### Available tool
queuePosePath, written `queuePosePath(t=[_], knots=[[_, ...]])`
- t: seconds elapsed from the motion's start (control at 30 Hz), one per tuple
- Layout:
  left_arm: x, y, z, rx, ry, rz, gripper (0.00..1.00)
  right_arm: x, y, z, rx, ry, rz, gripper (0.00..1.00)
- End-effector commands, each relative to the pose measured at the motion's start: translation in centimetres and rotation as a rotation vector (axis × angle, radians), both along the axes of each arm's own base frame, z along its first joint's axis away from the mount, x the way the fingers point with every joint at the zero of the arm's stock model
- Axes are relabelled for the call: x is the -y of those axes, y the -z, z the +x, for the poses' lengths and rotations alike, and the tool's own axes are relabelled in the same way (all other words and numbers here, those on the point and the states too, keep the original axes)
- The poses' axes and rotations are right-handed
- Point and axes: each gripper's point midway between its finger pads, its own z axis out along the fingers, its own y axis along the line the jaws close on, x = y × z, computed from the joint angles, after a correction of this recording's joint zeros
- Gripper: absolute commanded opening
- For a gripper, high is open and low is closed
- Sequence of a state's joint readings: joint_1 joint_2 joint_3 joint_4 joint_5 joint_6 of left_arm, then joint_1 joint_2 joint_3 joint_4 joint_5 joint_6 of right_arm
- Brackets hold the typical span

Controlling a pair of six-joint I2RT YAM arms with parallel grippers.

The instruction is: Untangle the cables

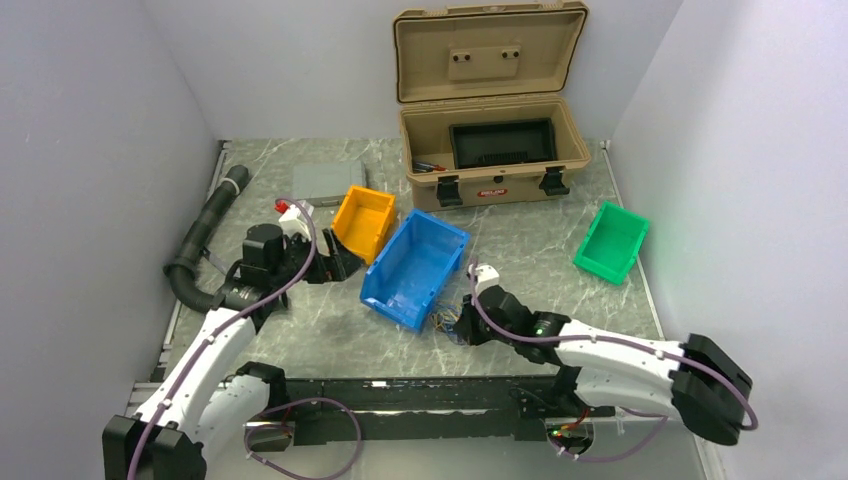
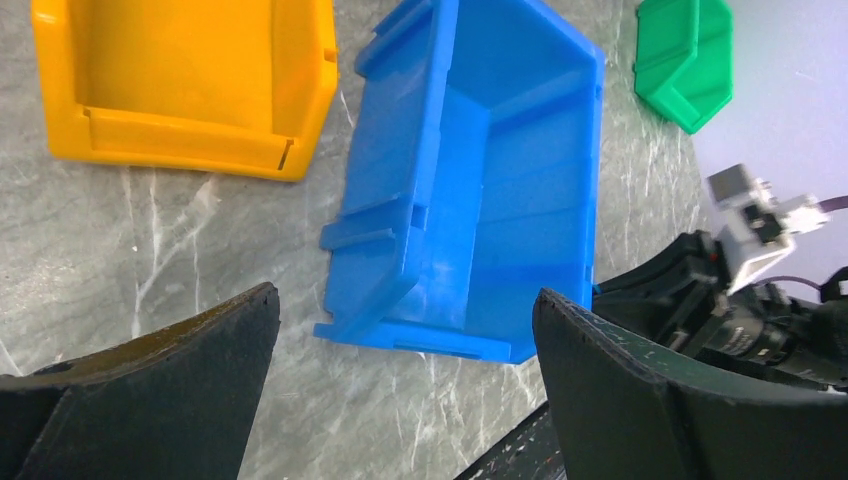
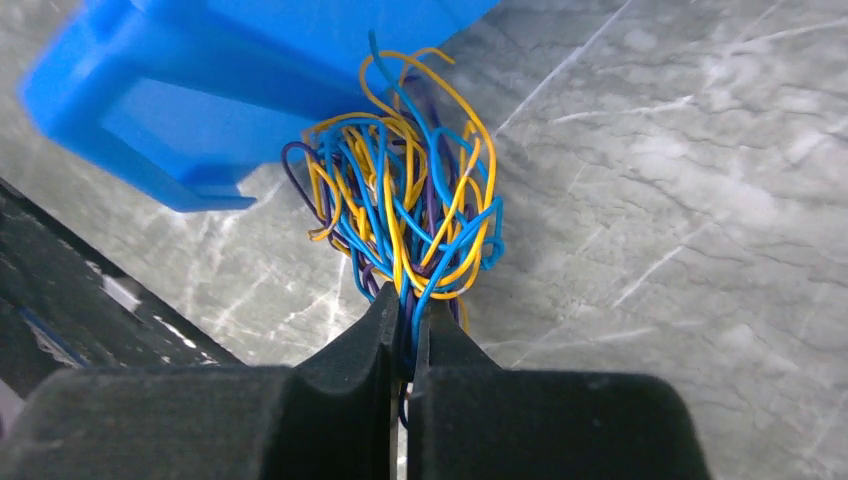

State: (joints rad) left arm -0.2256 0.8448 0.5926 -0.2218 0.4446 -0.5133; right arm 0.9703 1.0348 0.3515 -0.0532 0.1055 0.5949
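Right gripper (image 3: 405,318) is clenched on the cables (image 3: 410,190). My two fingers are pinched tight on the lower end of the bunch, and a few strands run down through the slit between them. The bunch is a dense knot of yellow, blue and dark purple wires, looping up and away from my fingertips. It sits over the table (image 3: 700,180), right at the near corner of the blue bin (image 3: 180,90). The top loops reach the bin's edge, but I cannot tell whether they touch it. From above, that puts the cables at the front of the table, near the middle, between the bin and my right wrist.

Left gripper (image 2: 405,310) is released, fingers spread wide with nothing between them. It hangs above the table on the left, near the orange bin (image 2: 180,80), and looks across at the blue bin. The orange bin stands just beside the blue one. The green bin (image 2: 690,55) is well apart, far right. At the back, the tan case (image 1: 490,110) stands with its lid up
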Motion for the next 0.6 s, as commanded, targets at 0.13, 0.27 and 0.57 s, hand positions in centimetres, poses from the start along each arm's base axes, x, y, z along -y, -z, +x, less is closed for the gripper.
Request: queuePosePath(t=[0.13,0.27,0.57], knots=[[1.4,-0.8,0.3,0.047,0.050,-0.015,0.99,4.3,-6.4,2.1,0.115,0.257,-0.004,0.00],[1.5,-0.5,0.0,0.043,0.051,-0.018,0.99,5.6,-9.9,2.7,0.169,0.316,0.006,0.00],[0.1,-1.2,-0.6,0.069,0.016,0.063,0.99,2.6,-18.8,6.3,0.354,0.230,-0.018,0.00]])
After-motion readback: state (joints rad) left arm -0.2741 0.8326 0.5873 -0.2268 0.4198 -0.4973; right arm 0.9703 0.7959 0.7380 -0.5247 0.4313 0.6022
